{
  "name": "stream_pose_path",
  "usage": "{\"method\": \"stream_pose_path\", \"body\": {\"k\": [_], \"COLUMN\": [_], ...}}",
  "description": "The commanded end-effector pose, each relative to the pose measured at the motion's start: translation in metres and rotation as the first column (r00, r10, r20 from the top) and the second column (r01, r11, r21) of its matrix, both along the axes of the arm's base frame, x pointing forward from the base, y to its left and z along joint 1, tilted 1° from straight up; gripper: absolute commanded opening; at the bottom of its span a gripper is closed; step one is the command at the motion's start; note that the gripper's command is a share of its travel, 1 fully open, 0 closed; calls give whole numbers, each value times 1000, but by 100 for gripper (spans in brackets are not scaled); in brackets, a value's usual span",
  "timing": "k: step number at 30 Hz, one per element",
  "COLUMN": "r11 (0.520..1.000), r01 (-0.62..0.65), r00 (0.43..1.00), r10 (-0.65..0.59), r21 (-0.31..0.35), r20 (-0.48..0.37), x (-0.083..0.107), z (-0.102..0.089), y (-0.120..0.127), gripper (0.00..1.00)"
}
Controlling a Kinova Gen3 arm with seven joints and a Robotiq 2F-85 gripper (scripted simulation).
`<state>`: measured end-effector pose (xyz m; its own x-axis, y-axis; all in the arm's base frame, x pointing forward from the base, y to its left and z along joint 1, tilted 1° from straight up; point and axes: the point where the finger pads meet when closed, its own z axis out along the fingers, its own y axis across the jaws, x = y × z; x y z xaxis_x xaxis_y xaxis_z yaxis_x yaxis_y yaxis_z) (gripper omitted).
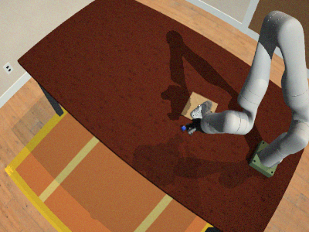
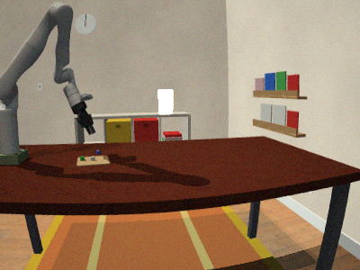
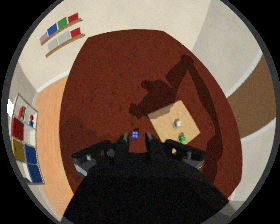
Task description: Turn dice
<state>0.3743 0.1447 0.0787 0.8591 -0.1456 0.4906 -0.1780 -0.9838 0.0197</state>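
A tan mat (image 2: 93, 161) lies on the dark table, partly hidden by my arm in the overhead view (image 1: 197, 104). A green die (image 2: 83, 157) and a pale grey die (image 2: 93, 158) sit on it; both also show in the wrist view, the green die (image 3: 181, 138) and the grey die (image 3: 178, 122). A blue die (image 2: 97, 152) (image 1: 183, 128) lies on the bare table just off the mat's edge. My gripper (image 2: 91, 130) hangs well above the table, over the blue die. Its fingers stand a little apart with nothing between them. The wrist view shows the blue die (image 3: 134, 135) far below, between the fingertips. I cannot read the dice faces.
My arm's green base (image 1: 263, 159) is bolted by the middle of the table's right-hand short end in the overhead view. A low shelf with yellow and red bins (image 2: 132, 130) stands by the far wall. Wall shelves with coloured boxes (image 2: 279, 83) hang on the right wall.
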Motion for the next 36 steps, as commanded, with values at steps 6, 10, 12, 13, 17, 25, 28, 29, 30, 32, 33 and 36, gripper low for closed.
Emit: {"method": "stream_pose_path", "body": {"k": [6,10,12,13,17,25,28,29,30,32,33,36], "r11": [999,999,999,999,999,998,998,998,998,997,997,997], "r01": [24,25,27,27,28,27,31,32,32,33,33,34], "r00": [998,995,993,993,989,975,968,965,965,962,959,950], "r10": [-22,-21,-23,-23,-22,-13,-15,-15,-15,-14,-13,-9], "r21": [25,34,34,34,38,61,61,62,62,63,65,72], "r20": [-63,-99,-119,-119,-148,-222,-252,-262,-262,-272,-282,-311], "x": [14,17,18,18,20,23,27,27,27,28,29,30], "z": [11,13,13,13,14,18,19,20,20,20,21,23], "y": [-4,-4,-5,-5,-6,-4,-5,-6,-6,-6,-6,-6], "gripper": [31,31,31,31,31,31,31,31,31,31,31,31]}}
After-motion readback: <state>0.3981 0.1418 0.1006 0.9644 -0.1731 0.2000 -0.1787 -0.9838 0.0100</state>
